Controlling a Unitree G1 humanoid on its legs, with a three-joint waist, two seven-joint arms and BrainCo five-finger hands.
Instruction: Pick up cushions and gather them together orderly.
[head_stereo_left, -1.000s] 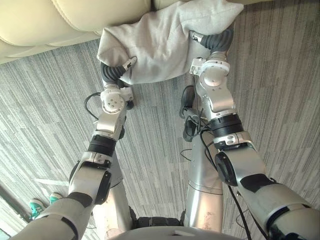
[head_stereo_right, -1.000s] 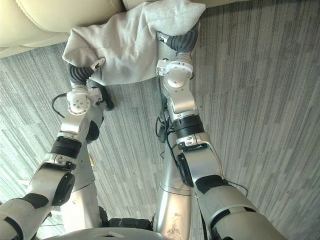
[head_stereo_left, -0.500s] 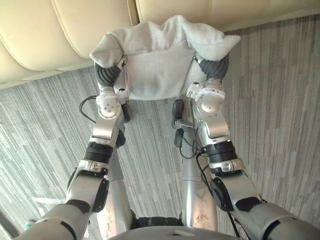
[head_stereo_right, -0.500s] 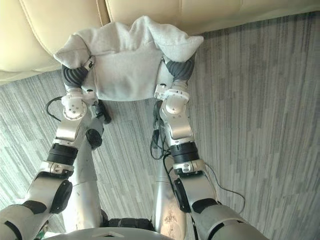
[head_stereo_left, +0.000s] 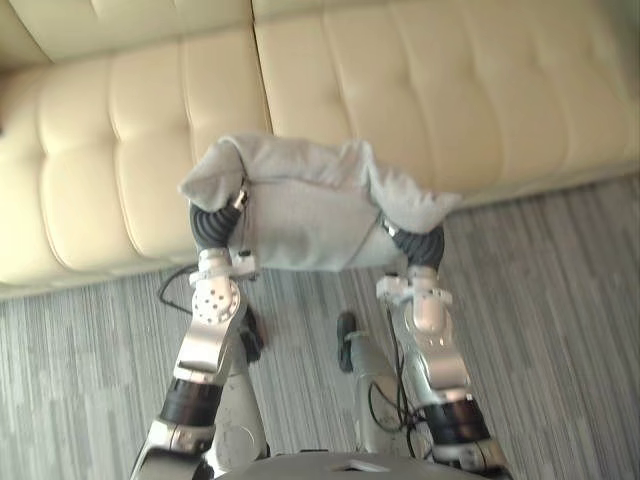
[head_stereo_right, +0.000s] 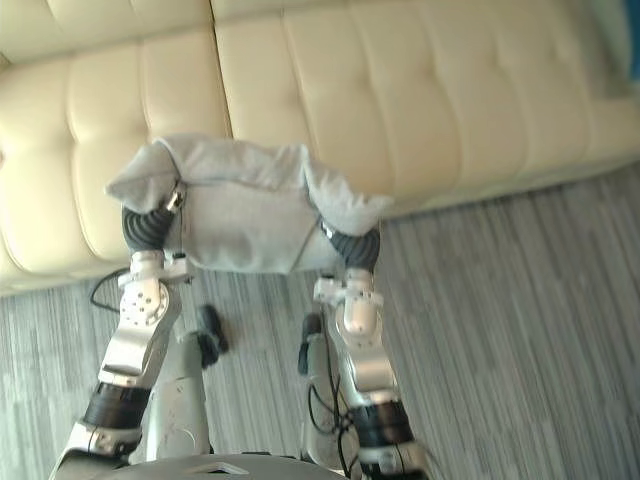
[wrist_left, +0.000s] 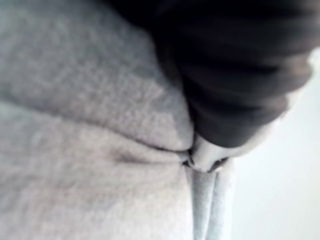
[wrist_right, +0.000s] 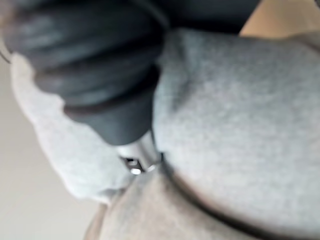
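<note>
1. At left, under the cushion's left end: left hand (head_stereo_left: 209, 228). Its dark ribbed cover shows and a silver fingertip is pressed against the fabric, but its hold cannot be told.
2. Centre, held up off the floor before the sofa's seat: grey cushion (head_stereo_left: 300, 205). It is slung between both hands, its corners drooping over each wrist and its far side hidden.
3. At right, under the cushion's right end: right hand (head_stereo_left: 426, 246). Its ribbed cover and silver fingertip likewise show, seemingly pressed into the cloth, and its hold cannot be told.
4. Behind: cream tufted sofa (head_stereo_left: 430, 90), cut off at both sides.
5. Below: grey striped carpet (head_stereo_left: 570, 330).
</note>
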